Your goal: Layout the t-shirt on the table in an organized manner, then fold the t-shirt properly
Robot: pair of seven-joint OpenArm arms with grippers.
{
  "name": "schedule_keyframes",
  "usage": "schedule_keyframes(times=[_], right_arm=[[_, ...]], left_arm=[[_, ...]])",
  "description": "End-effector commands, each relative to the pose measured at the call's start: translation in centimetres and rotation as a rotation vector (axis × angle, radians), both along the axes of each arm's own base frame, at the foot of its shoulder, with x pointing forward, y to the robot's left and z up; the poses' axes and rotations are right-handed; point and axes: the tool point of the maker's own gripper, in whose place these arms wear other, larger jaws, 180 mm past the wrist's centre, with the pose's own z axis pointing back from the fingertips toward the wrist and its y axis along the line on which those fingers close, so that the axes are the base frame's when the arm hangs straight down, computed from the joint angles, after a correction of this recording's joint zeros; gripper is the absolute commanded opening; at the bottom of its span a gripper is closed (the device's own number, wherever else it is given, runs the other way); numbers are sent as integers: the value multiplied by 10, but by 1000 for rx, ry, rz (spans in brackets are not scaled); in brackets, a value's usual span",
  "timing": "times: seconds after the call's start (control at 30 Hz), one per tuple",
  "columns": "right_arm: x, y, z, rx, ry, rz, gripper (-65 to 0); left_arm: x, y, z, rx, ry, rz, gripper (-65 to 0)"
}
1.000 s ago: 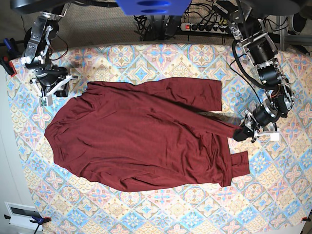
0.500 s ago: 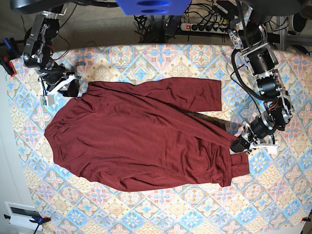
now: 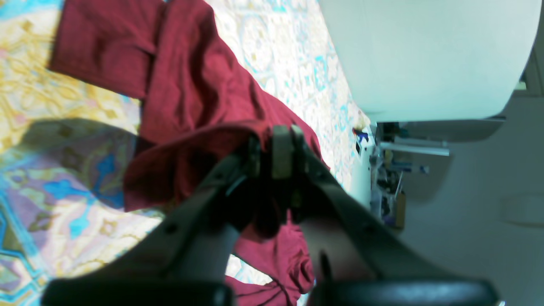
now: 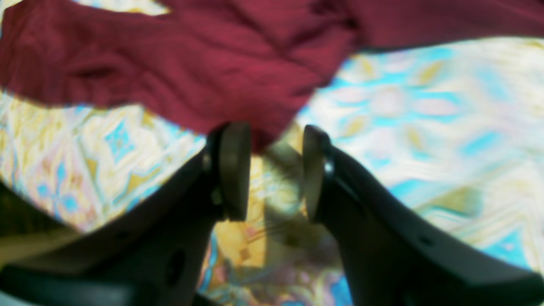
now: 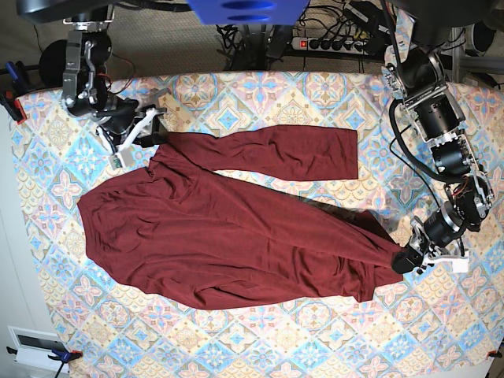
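Note:
The dark maroon t-shirt (image 5: 236, 228) lies spread over the patterned table (image 5: 260, 94), one long sleeve stretched along the far side. My left gripper (image 5: 404, 261) is near the right edge, shut on a bunched corner of the t-shirt (image 3: 191, 85). In the left wrist view the left gripper (image 3: 276, 148) has cloth pinched between its fingers. My right gripper (image 5: 152, 130) is at the far left, beside the shirt's upper corner. In the right wrist view the right gripper (image 4: 274, 170) is open, with the t-shirt (image 4: 212, 63) edge just past its fingertips.
A power strip (image 5: 331, 43) and cables lie behind the table's far edge. A blue and red clamp (image 5: 12, 98) grips the left edge. A white box (image 5: 35, 346) sits off the front left corner.
My left gripper has moved toward the front, dragging the shirt's corner and stretching the cloth. My right gripper has moved right to the shirt's upper corner and its jaws have widened.

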Motion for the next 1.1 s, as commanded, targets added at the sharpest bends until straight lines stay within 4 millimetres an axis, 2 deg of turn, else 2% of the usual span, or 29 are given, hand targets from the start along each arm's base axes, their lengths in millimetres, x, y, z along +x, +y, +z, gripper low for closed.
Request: schedule_keyframes(times=[0.0, 0.1, 0.2, 0.27, 0.47, 0.67, 0.77, 0.87, 1.07], right_arm=[[21, -11, 16, -36, -74, -12, -446], [37, -26, 19, -160, -103, -5, -446], [42, -37, 12, -216, -93, -35, -446], [53, -49, 18, -216, -109, -78, -446], [72, -79, 12, -192, -88, -184, -444], [88, -94, 3, -156, -60, -247, -442], [92, -106, 1, -137, -47, -293, -428], [87, -117, -6, -123, -25, -338, -403], [83, -118, -12, -117, -5, -345, -364]], left_arm=[[9, 7, 24, 13, -64, 8, -650], [9, 7, 24, 13, -65, 10, -650], [9, 10, 26, 9, -71, 19, -650], [9, 13, 27, 7, -73, 28, -650], [7, 18, 27, 12, -73, 36, -650], [5, 25, 28, 27, -69, 42, -650], [5, 25, 28, 27, -69, 42, -650], [5, 25, 26, 27, -66, 42, -650], [1, 25, 21, 28, -53, 42, -650]])
